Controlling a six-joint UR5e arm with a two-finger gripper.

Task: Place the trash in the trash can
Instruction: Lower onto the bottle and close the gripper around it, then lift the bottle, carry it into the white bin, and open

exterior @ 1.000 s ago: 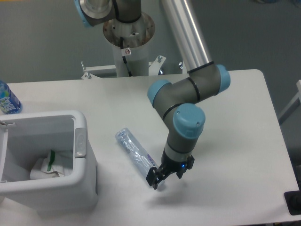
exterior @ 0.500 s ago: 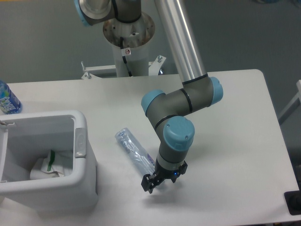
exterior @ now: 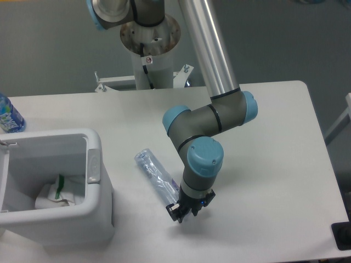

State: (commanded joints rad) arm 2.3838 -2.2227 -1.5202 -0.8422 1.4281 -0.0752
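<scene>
Camera view, crushed bottle (exterior: 156, 176) lying just beside pincer (exterior: 176, 212), pincer's spread unclear.

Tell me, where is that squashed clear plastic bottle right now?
The crushed clear plastic bottle lies diagonally on the white table, between the white rectangular plastic bin on its left and the robot's pincer at its lower right end.

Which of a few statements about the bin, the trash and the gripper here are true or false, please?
1. The wrapper lies inside the bin. True.
2. The crushed bottle is in the bin. False: it lies on the table.
3. The gripper is above the bin. False: it is at the crushed bottle's near end.
4. A blue-labelled bottle stands at the table's left edge. True.
</scene>
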